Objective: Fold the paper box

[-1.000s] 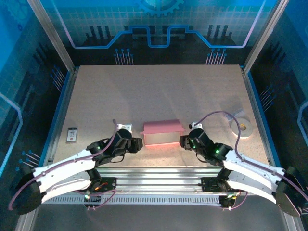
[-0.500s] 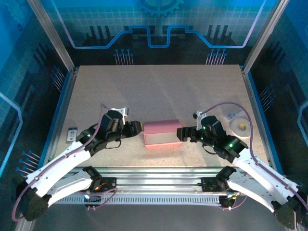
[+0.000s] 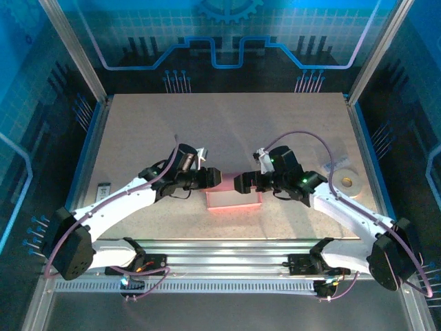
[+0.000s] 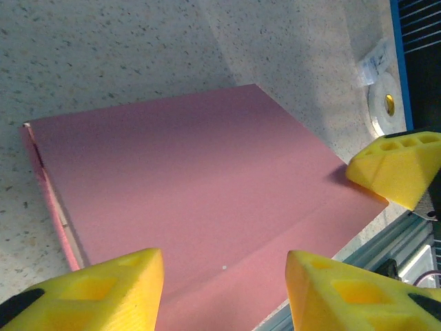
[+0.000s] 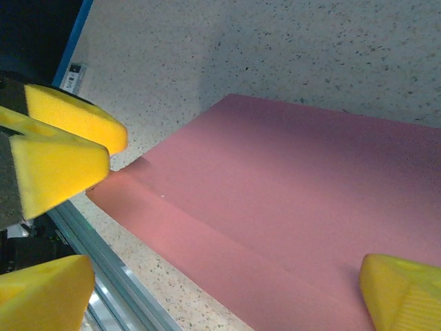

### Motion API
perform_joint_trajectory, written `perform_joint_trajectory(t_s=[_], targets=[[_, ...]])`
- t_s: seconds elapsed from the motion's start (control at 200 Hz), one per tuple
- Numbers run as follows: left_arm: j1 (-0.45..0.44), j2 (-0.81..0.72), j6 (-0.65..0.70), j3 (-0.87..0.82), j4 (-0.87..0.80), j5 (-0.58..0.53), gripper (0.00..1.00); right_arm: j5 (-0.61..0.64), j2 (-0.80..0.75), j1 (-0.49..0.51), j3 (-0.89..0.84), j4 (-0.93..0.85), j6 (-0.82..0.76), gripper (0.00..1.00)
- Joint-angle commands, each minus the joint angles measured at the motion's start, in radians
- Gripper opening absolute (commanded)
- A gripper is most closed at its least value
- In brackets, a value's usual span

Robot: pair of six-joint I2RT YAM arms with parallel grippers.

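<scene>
The paper box [image 3: 233, 200] stands with its pink top up near the table's front middle. My left gripper [image 3: 212, 178] hangs over its left end and my right gripper [image 3: 240, 183] over its top middle, tips facing each other. In the left wrist view the box [image 4: 193, 179] spreads under my open left gripper [image 4: 224, 283], nothing between the yellow fingers; a right finger [image 4: 400, 165] sits at the box's far corner. In the right wrist view my right gripper [image 5: 224, 289] stands wide open above the box [image 5: 296, 200], with the left fingers [image 5: 69, 138] at its far edge.
A white tape roll [image 3: 346, 182] and a small clear packet [image 3: 336, 164] lie at the right. A small dark card [image 3: 103, 190] lies at the left edge. An aluminium rail [image 3: 227, 247] runs along the front, close to the box. Blue-lit walls enclose the table.
Both arms have swung in from beside the box's ends to above it, tips nearly meeting. The right gripper has opened wide. The box still looks open at the front.
</scene>
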Motion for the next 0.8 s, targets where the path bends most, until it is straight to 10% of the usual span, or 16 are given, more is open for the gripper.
perform_joint_trajectory(t_s=[0.0,0.796], targets=[[0.004,0.027,0.004,-0.016,0.054,0.06,0.51,-0.036,0.006,0.001,-0.041,0.062,0.028,0.99],[-0.104,0.159,-0.076,-0.162,0.167,-0.006,0.5,0.0,0.064,0.043,-0.231,0.209,0.093,0.99]])
